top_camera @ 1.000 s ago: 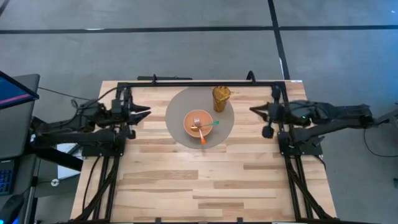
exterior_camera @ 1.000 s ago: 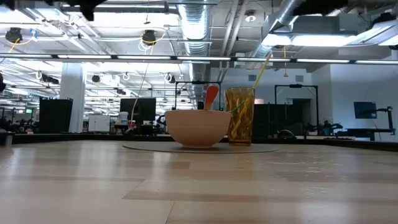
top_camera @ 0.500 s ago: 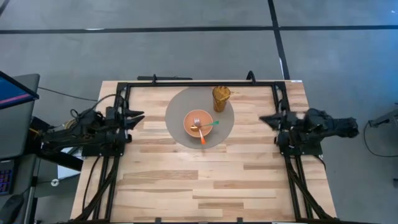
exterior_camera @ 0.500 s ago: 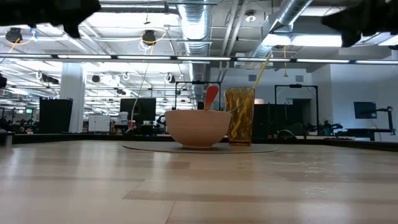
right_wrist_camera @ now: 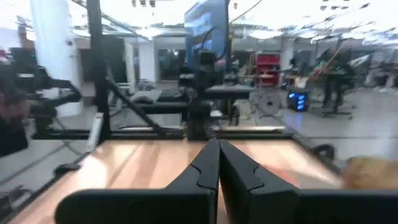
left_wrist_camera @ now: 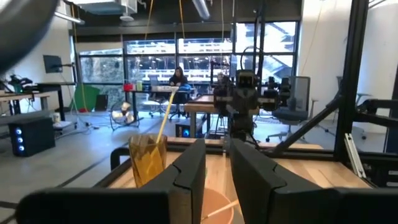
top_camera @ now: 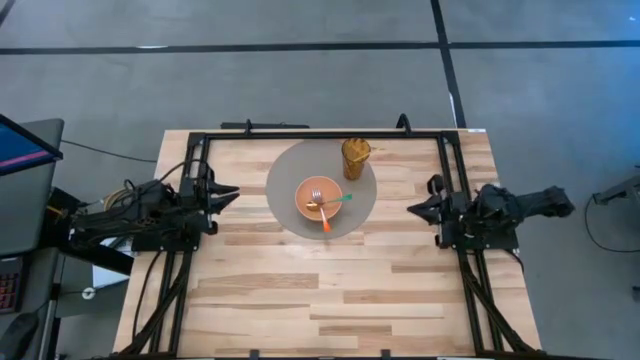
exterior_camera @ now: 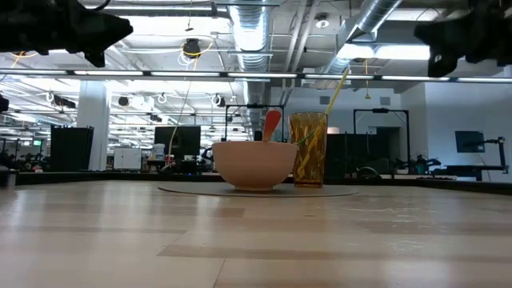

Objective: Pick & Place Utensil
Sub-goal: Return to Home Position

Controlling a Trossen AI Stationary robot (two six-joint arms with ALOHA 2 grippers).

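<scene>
A peach bowl [top_camera: 318,200] stands on a round grey mat [top_camera: 290,170] at the table's far middle. In it lie an orange-handled fork [top_camera: 325,220] and a green-handled spoon [top_camera: 343,199], their handles leaning over the rim. An amber glass [top_camera: 355,157] with a straw stands on the mat behind the bowl. My left gripper [top_camera: 228,194] hovers left of the mat, slightly open [left_wrist_camera: 216,146], pointing at the bowl [left_wrist_camera: 214,202]. My right gripper [top_camera: 413,210] hovers right of the mat, shut [right_wrist_camera: 217,146]. Neither touches anything.
A black frame [top_camera: 320,134] runs along the table's far edge and down both sides by the arm bases. The bowl [exterior_camera: 254,164] and glass [exterior_camera: 308,150] are the only objects on the wood. The near half of the table [top_camera: 320,300] is bare planks.
Both arms have come down; their dark shapes now show in the low view's upper corners. The right gripper has moved toward the near edge, the left one slightly so. The bowl, utensils and glass have not moved.
</scene>
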